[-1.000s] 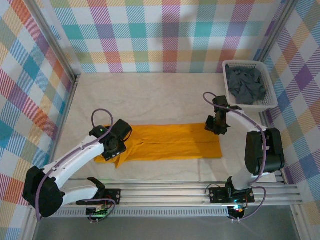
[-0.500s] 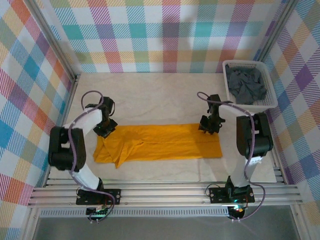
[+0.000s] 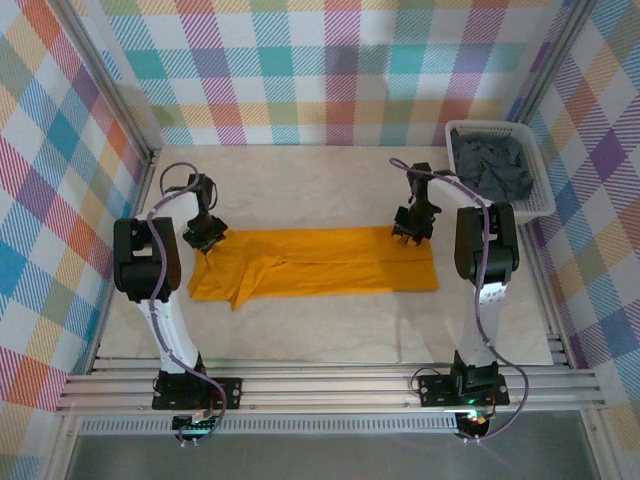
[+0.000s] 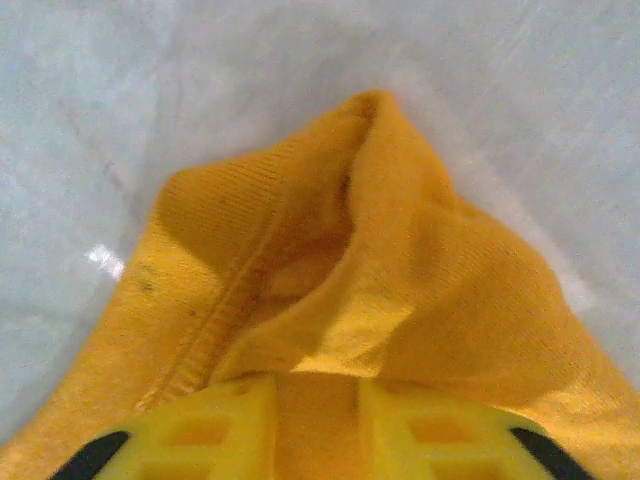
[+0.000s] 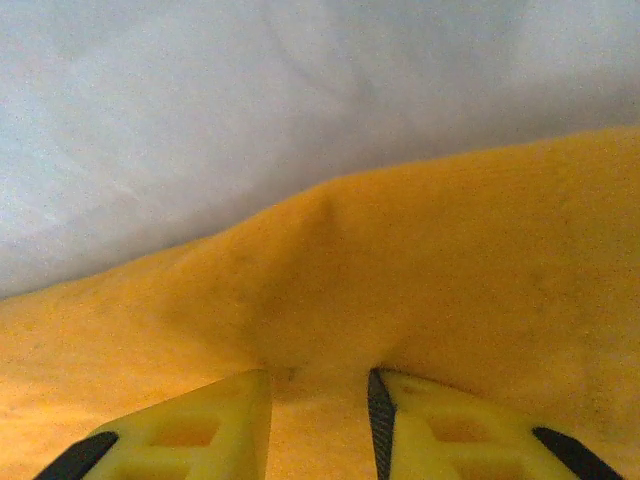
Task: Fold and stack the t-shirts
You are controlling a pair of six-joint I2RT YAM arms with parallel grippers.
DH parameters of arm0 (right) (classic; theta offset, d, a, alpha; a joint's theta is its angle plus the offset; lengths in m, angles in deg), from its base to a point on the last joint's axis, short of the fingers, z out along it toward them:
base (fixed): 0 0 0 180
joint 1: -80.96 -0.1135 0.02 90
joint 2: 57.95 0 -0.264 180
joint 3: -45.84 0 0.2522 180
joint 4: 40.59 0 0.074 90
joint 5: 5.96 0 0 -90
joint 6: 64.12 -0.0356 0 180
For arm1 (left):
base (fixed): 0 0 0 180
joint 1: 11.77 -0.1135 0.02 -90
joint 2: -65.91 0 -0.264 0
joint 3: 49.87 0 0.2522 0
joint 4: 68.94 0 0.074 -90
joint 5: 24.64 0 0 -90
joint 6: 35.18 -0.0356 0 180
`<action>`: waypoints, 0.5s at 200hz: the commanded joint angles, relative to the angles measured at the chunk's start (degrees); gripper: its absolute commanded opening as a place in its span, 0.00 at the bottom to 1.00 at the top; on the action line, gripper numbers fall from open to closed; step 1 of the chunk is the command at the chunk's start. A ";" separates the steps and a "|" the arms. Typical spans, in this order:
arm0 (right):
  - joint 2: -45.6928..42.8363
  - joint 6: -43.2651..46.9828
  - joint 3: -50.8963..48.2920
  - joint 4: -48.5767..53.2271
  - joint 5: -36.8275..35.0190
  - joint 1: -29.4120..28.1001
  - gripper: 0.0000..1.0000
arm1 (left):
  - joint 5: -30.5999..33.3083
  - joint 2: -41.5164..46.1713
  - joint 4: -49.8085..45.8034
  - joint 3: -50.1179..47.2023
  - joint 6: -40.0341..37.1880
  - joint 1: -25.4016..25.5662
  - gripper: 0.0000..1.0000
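The bright orange-yellow cloth t-shirt (image 3: 320, 262) lies flat in the middle of the pale table (image 3: 300, 190) and looks light and floppy, best held by its corners: the left gripper (image 3: 208, 240) is partly open over its 10 o'clock corner, and the right gripper (image 3: 408, 232) over its 2 o'clock corner.

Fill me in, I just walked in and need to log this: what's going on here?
Two robot arms are working on an orange tee spread out on the table. The left gripper is partly open over its far left corner and the right gripper over its far right corner, with cloth lying under the fingers. Grey tees sit crumpled in the basket at the far right.
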 commanded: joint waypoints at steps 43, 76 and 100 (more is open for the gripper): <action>-15.25 7.80 -4.69 -12.44 13.13 -3.84 0.52 | -10.21 25.53 15.47 -15.84 -5.06 7.74 0.51; -21.56 -1.20 -16.31 -27.82 35.07 -6.11 0.55 | -26.56 24.01 24.25 -22.56 -11.19 8.41 0.52; -25.96 -4.88 -21.68 -33.74 41.48 -9.22 0.57 | -28.25 19.94 22.34 -21.71 -18.27 8.57 0.50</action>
